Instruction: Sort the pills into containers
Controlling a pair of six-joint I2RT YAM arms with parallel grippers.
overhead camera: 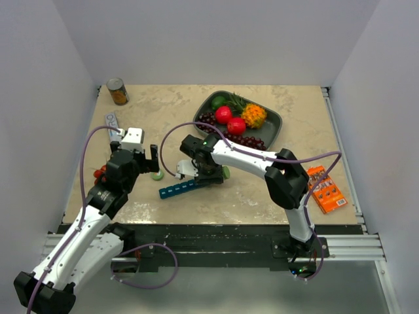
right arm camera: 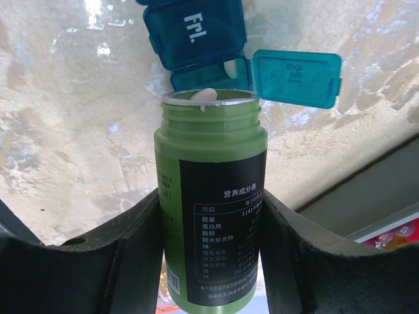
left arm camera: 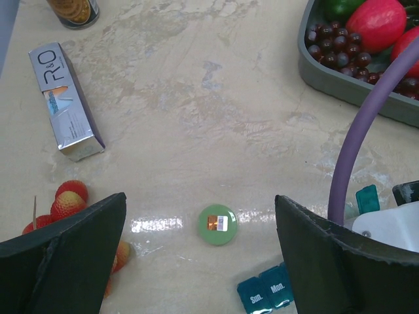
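The teal-blue pill organizer strip [overhead camera: 177, 190] lies on the table between the arms. Its "Sun." and "Mon." end shows in the left wrist view [left arm camera: 265, 294]. My right gripper [right arm camera: 209, 206] is shut on a green pill bottle [right arm camera: 209, 196], tipped with its open mouth over the strip. A white pill [right arm camera: 208, 95] sits at the bottle's mouth. Another white pill [right arm camera: 232, 65] lies in the open compartment beside the closed "Fri." lid [right arm camera: 196, 29]. My left gripper [left arm camera: 200, 255] is open and empty above the bottle's green cap [left arm camera: 218, 224], which lies flat on the table.
A dark grey fruit tray [overhead camera: 275, 121] stands at the back right. A can [overhead camera: 118, 91] and a grey R&O box [left arm camera: 64, 101] are at the back left. Red fruits [left arm camera: 65, 203] lie by my left finger. An orange packet [overhead camera: 325, 188] lies on the right.
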